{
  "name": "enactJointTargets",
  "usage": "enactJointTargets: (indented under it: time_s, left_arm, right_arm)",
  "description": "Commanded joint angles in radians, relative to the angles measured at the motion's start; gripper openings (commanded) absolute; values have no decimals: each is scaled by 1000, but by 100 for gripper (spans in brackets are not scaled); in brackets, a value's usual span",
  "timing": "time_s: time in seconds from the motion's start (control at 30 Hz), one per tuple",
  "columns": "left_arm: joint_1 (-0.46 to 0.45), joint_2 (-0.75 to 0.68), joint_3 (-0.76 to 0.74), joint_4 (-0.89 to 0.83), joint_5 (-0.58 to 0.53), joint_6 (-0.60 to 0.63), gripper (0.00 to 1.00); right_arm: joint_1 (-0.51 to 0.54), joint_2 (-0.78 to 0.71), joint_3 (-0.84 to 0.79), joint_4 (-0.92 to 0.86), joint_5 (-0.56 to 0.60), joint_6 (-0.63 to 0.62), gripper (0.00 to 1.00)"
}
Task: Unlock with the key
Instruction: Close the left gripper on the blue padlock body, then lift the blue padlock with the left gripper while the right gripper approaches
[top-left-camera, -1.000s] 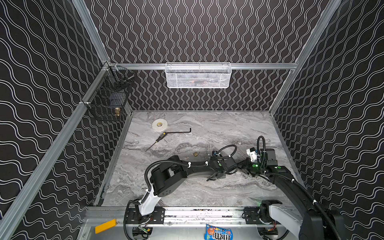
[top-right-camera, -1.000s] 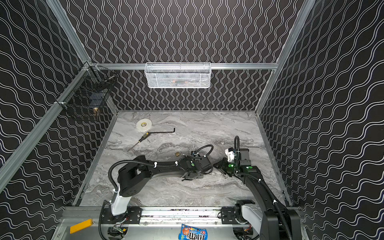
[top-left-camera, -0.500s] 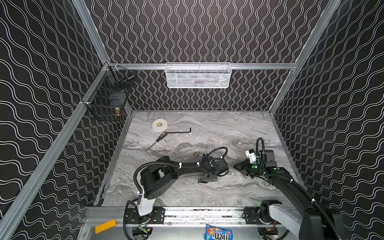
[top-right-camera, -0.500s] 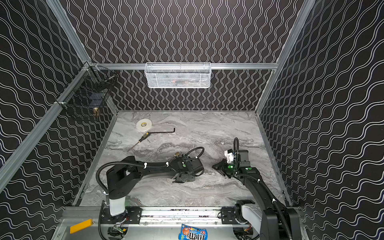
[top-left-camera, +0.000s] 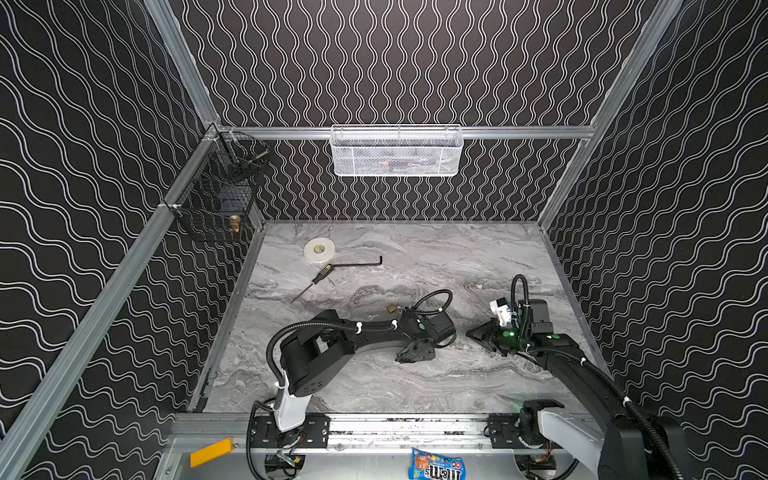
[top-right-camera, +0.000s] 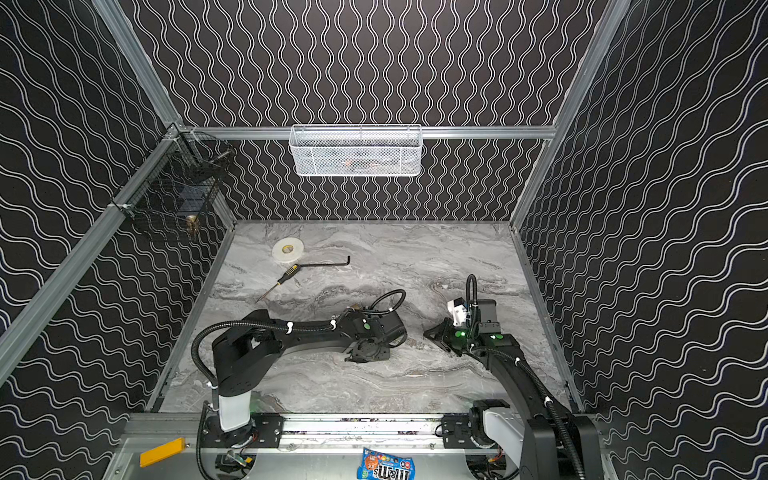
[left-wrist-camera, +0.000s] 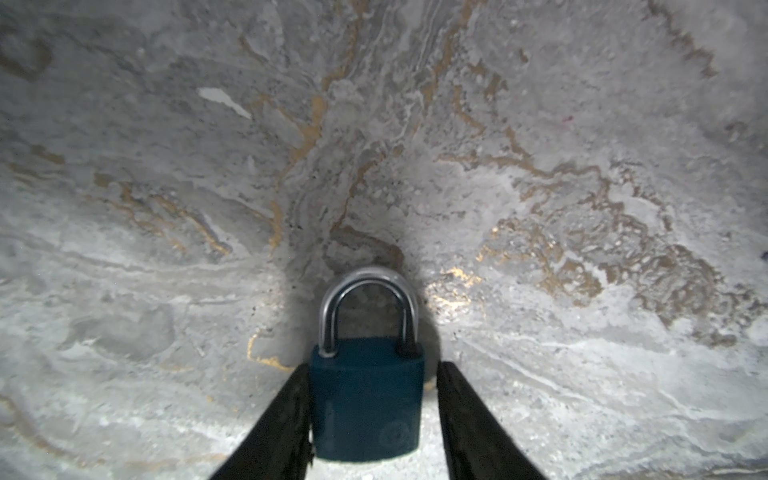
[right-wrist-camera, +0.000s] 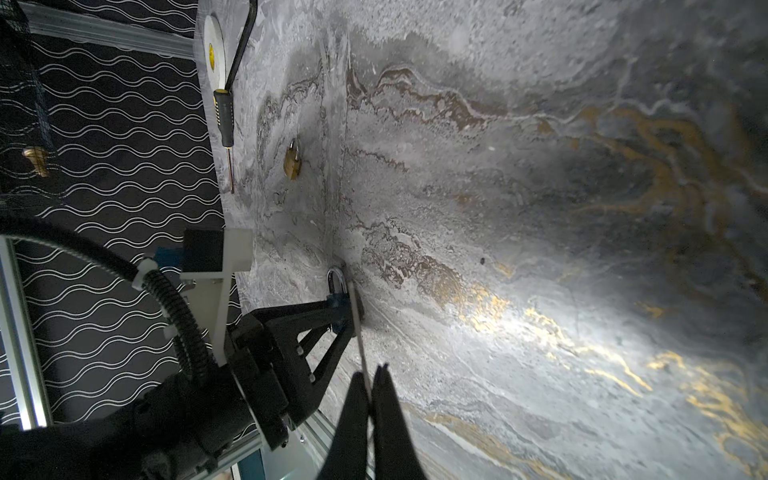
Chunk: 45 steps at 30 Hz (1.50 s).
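Little was done: right pincer (right-wrist-camera: 370, 374) pinched the key (right-wrist-camera: 356, 324), left pincer (left-wrist-camera: 374, 368) sat loose around the blue padlock (left-wrist-camera: 365, 407) (shackle (left-wrist-camera: 368, 276) apparently seated); insertion and turning remained.

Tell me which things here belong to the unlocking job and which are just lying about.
In the job: blue padlock, key, left gripper, right gripper.
Lying about: brass padlock, screwdriver, hex key, tape roll, candy bag.
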<state>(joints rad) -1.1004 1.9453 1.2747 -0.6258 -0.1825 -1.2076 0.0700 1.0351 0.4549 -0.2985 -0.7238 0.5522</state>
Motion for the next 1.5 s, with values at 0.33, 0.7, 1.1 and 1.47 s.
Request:
enactJointTargets:
  time_s: [0.33,0.7,1.1,1.47]
  left_arm:
    - [7,31,14,-40,80,26,49]
    - [5,54,55,-103,68,56,48]
    - [7,6,55,-89,32,22,41]
    - [19,-182,29,-19,-93,-72,30]
  right_arm:
    - [1,21,10,4,-26,-9,0]
    - [2,19,9,7,-29,-7,0]
    - [4,18,15,-2,-35,-25,0]
    - [48,33,78,-63,-30,-58,0]
